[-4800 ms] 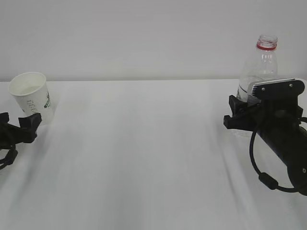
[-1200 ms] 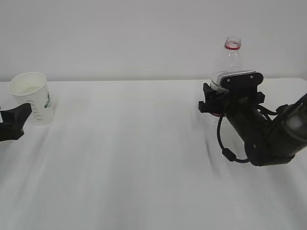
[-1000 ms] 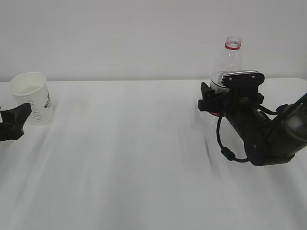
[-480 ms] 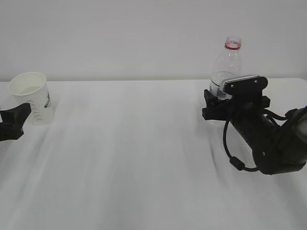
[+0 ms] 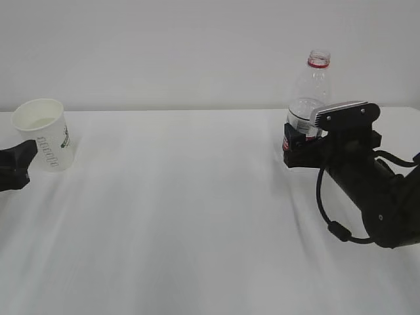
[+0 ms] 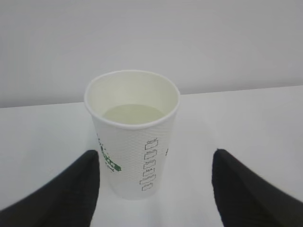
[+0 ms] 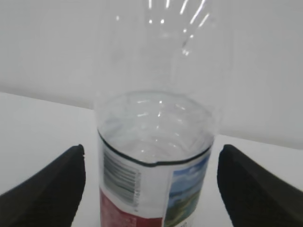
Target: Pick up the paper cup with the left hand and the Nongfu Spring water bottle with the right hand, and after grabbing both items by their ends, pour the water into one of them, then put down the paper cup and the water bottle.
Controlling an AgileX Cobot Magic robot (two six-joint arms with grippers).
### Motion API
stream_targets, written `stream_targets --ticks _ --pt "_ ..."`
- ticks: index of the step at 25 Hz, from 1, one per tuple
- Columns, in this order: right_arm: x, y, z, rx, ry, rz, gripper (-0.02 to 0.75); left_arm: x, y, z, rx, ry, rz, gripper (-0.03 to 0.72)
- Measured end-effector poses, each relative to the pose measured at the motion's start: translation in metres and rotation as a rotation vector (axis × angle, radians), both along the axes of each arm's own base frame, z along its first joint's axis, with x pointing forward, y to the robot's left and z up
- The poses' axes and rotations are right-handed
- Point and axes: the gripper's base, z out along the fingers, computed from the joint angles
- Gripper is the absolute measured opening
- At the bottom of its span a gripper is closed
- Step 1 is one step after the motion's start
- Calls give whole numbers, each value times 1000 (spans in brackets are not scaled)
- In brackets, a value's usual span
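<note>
Both set down upright: left tool (image 6: pixel 154 187) open, backed off from paper cup (image 6: pixel 132 132), right tool (image 7: pixel 151 182) open around Nongfu Spring water bottle (image 7: pixel 156 156) at 3 o'clock.

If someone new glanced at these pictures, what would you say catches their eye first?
Probably the tall clear bottle standing capless on the right of the white table, with the big black right hand open around its lower part. Next, the small white paper cup at the far left, liquid inside, the left hand open and drawn back short of it.
</note>
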Motion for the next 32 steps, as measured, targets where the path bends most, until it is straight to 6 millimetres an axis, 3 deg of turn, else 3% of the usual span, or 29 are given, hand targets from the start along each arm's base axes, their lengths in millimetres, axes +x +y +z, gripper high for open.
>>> stream_targets --ticks 4,13,32 --pt "-9 -3 14 7 -23 0 653 0 0 5 0 -21 2 533" --pt "-26 -8 28 9 -32 0 647 -7 1 38 6 -112 16 533" --pt "-84 -25 63 21 -73 0 643 -35 3 88 33 -164 31 530"
